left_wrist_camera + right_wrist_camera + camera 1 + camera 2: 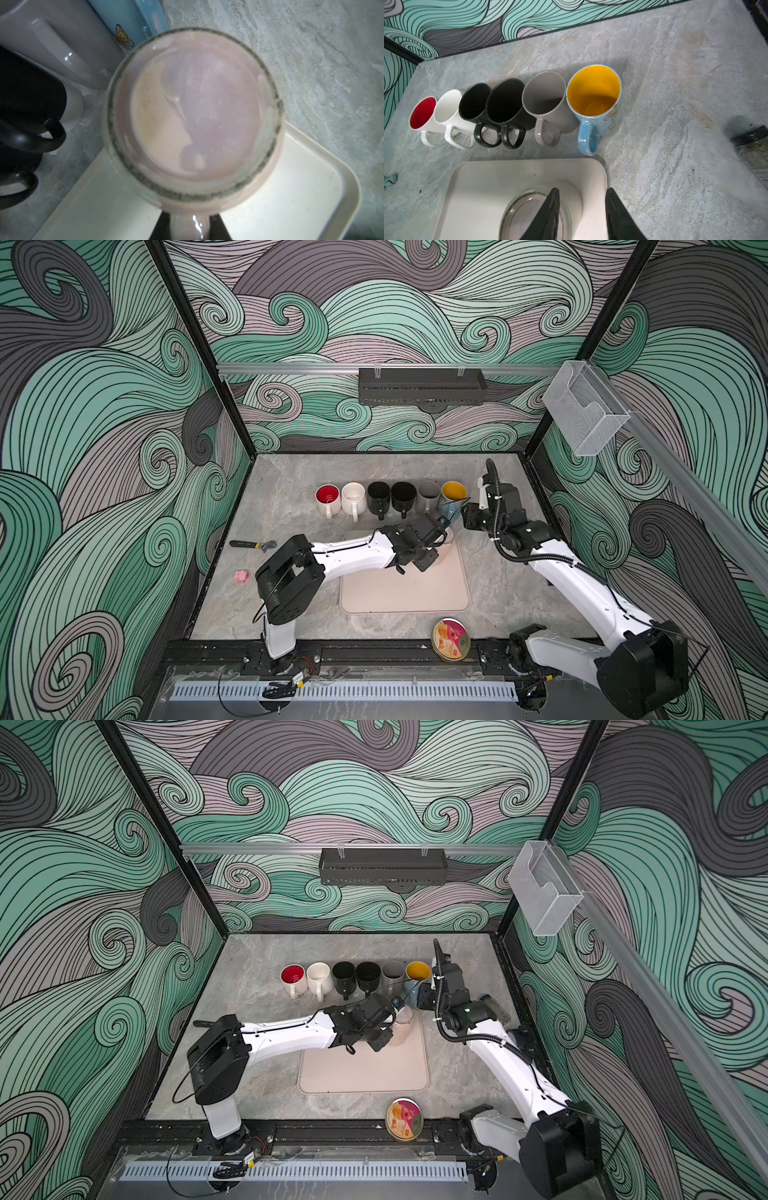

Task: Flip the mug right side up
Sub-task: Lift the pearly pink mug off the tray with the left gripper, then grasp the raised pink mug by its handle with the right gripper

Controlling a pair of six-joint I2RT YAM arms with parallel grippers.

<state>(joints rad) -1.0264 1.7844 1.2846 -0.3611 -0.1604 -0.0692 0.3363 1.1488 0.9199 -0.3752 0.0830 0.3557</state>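
The mug (pixel 195 108) is pale pink and is held upside down over the far right corner of the beige tray (pixel 405 593), its ringed base facing up. In the left wrist view its handle sits between two dark fingers (pixel 161 227), so my left gripper (pixel 190 228) is shut on the mug's handle. In the top left view the left gripper (pixel 441 531) (pixel 395 1013) covers most of the mug (pixel 404 1028). My right gripper (pixel 583 216) (pixel 464 514) hovers open just above the mug (pixel 527 207). One finger is over its base, and nothing is between the jaws.
Several upright mugs stand in a row behind the tray, from a red-lined one (pixel 328 495) to a blue one with a yellow inside (pixel 593 99). A wrench (pixel 253 544) and a pink lump (pixel 241 576) lie at the left. A round tin (pixel 451 640) sits at the front and a dark-lidded jar (pixel 753 145) at the right.
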